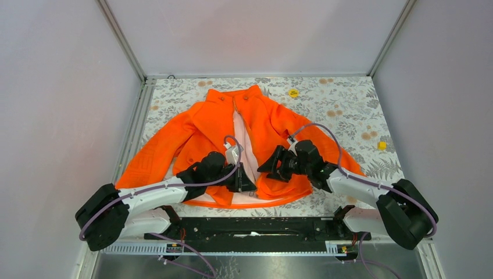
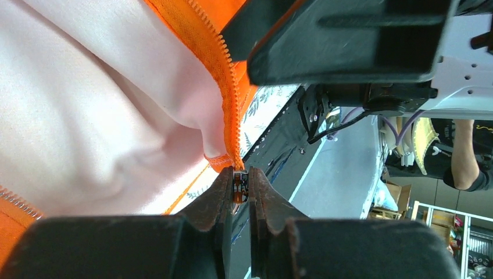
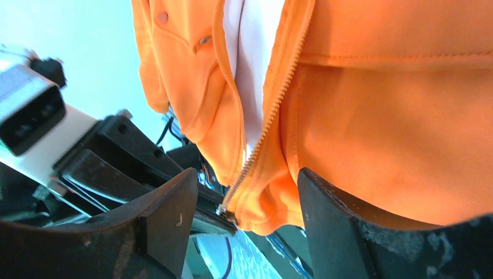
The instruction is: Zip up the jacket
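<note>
Floral-print table (image 1: 343, 116) carries the jacket (image 1: 273, 125), laid flat with its front up, collar at the far end and hem toward the arm bases. The front is open along most of its length, with the white lining (image 2: 87, 104) showing between the two orange panels. The left arm (image 1: 151, 195) and right arm (image 1: 354, 186) both reach in over the hem and meet at the centre opening. The right gripper (image 3: 247, 174) has its jaws spread wide and grips nothing. The bunched orange hem corner sits in the gap between them, and the right front panel lies just beyond the fingertips. The left gripper (image 2: 240, 181) has its jaws drawn narrow, pinching the bottom end of the zipper (image 2: 229, 99), where a small metal piece shows between the pads. From that pinch the orange zipper teeth run straight away from the jaw tips, with the lining to one side of them. The right gripper's black body hangs just beyond the left jaws, close over the same zipper line. In the right wrist view the two front edges converge toward the open jaws but stay apart at the hem. They are not engaged there. Well beyond both grippers, near the collar, a yellow disc (image 1: 293, 92) lies on the table. A yellow cube (image 1: 382, 145) sits out past the right sleeve.
</note>
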